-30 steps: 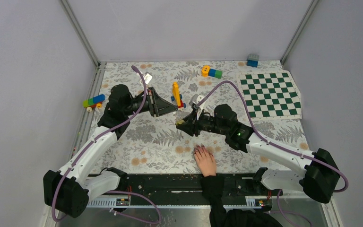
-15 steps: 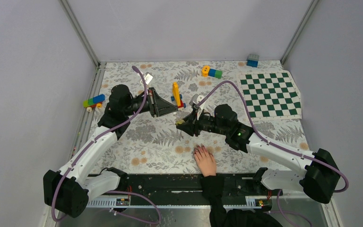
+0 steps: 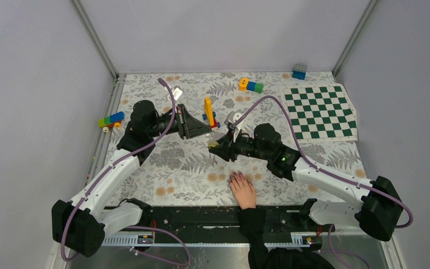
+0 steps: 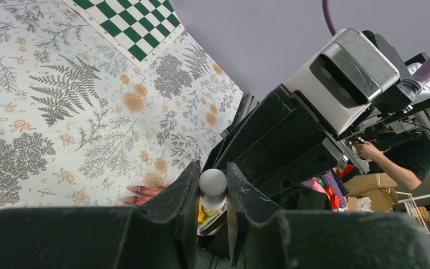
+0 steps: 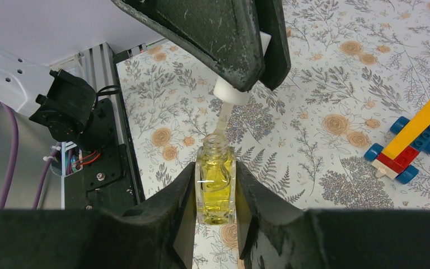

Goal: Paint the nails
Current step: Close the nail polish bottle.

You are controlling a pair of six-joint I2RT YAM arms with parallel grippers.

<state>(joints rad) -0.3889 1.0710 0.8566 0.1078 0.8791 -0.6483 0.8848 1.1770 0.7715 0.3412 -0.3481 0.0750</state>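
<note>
Over the last second the left arm had edged slightly toward the centre, bringing the left gripper (image 3: 204,129) a touch nearer the right one. The right arm and the hand had kept their places.

The left gripper was clamped on a white round-topped brush cap (image 5: 230,92). The cap's pale wand reached into the neck of a small square glass bottle of yellow liquid (image 5: 216,193), probably to load the brush. The right gripper (image 5: 215,188) was closed tight on that bottle, steadying it with the open neck toward the brush.

The dark purplish-red nails (image 3: 236,177) lay near the grippers, on a pale hand in a black sleeve (image 3: 244,191). The hand rested flat, presumably offered for painting.

The bench (image 3: 168,162) wore a grey floral cloth. A green-and-white checked mat (image 3: 320,111) and scattered toy bricks (image 3: 250,86) lay toward the far side, and plain pale walls closed it in.
</note>
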